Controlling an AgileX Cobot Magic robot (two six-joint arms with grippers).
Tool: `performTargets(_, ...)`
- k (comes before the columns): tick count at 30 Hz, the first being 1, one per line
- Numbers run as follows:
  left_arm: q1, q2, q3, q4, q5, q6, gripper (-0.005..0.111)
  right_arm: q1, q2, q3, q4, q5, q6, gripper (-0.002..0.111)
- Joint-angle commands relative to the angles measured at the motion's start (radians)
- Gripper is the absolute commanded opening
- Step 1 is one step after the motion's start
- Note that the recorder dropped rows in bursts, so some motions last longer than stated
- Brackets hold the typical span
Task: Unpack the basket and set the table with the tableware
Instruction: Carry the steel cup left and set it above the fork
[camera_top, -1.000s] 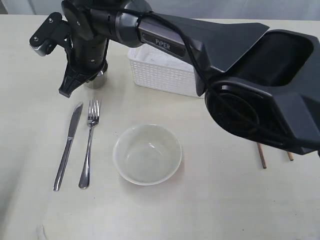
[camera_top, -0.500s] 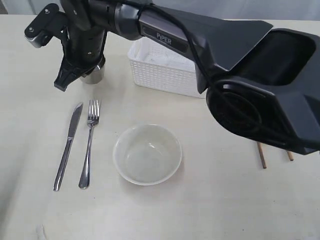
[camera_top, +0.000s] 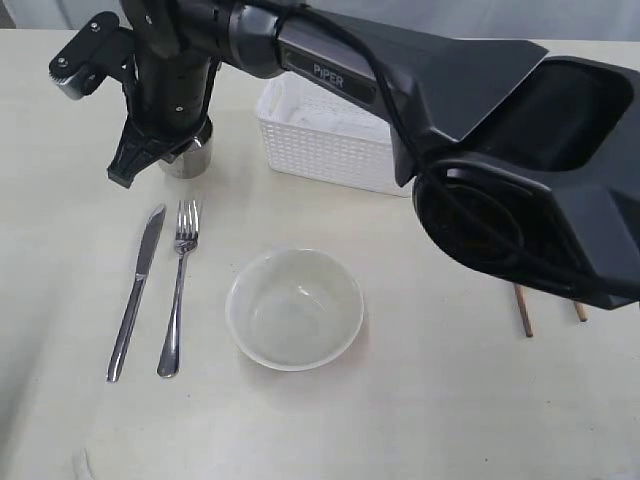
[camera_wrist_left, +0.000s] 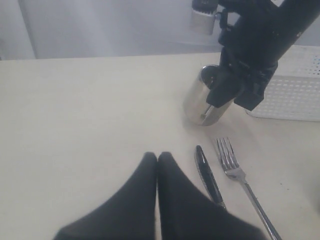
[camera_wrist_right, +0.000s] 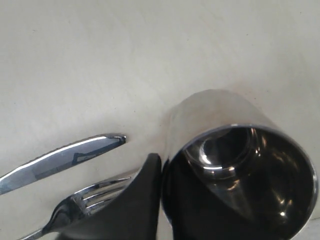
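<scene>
My right gripper (camera_top: 150, 165) reaches across to the far left and is shut on the wall of the steel cup (camera_top: 192, 156), one finger outside (camera_wrist_right: 142, 200) and one inside. The cup (camera_wrist_left: 202, 102) hangs tilted, just at the table (camera_top: 450, 420). The steel knife (camera_top: 135, 295) and fork (camera_top: 178, 290) lie side by side in front of it, left of the white bowl (camera_top: 295, 308). The white lattice basket (camera_top: 320, 140) stands behind, right of the cup. My left gripper (camera_wrist_left: 157, 157) is shut and holds nothing, well above the table.
Two wooden chopsticks (camera_top: 522, 310) poke out from under the right arm's big black body (camera_top: 520, 180), which covers the right half of the exterior view. The spoon and brown plate are out of view.
The right gripper with the cup shifted up and to the left, then settled slightly down again. Knife, fork, bowl and basket have stayed put.
</scene>
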Motion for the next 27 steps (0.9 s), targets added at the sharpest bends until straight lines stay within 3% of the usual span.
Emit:
performTargets(1,-0.005,-0.003,0.003,0.008,-0.011,-0.004,0.000,-0.003,-0.002,-0.006,-0.002,0.002,-0.006,0.000)
performTargets(17,-0.005,-0.003,0.003,0.008,-0.011,-0.004,0.000,-0.003,0.020,-0.008,-0.003,0.019,-0.006,0.001)
performTargets(19,-0.005,-0.003,0.003,0.008,-0.011,-0.004,0.000,-0.003,0.020,-0.008,-0.003,0.017,-0.006,0.008)
performTargets(24,-0.005,-0.003,0.003,0.008,-0.011,-0.004,0.000,-0.003,0.020,-0.008,-0.005,-0.002,-0.006,0.042)
performTargets(27,-0.005,-0.003,0.003,0.008,-0.011,-0.004,0.000,-0.003,0.020,-0.008,-0.040,-0.023,0.023,0.045)
